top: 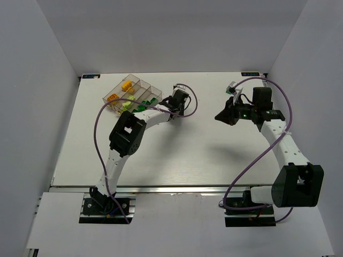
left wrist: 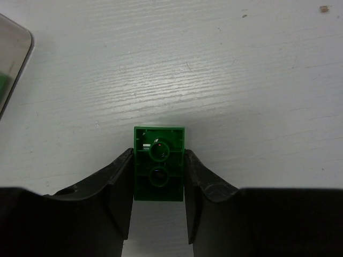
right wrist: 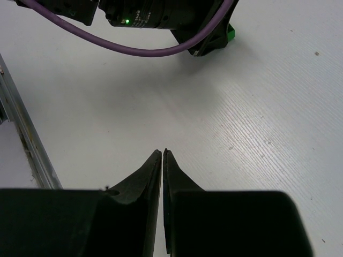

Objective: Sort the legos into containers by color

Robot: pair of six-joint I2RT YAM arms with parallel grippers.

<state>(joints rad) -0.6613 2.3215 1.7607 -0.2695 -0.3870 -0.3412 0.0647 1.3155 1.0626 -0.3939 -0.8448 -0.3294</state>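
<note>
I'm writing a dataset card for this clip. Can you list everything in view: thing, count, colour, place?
tray: one, clear, three compartments, far left of the table.
yellow and orange bricks: a few, count unclear, left part of the tray.
lime bricks: a few, middle of the tray.
dark green bricks: a few, right part of the tray.
held brick: one, dark green, between the left fingers.
table: one, white.
cables: two, purple, one along each arm.
left end effector: black, shut on the held brick, right of the tray.
right end effector: black, shut, empty, over the table's right side.
</note>
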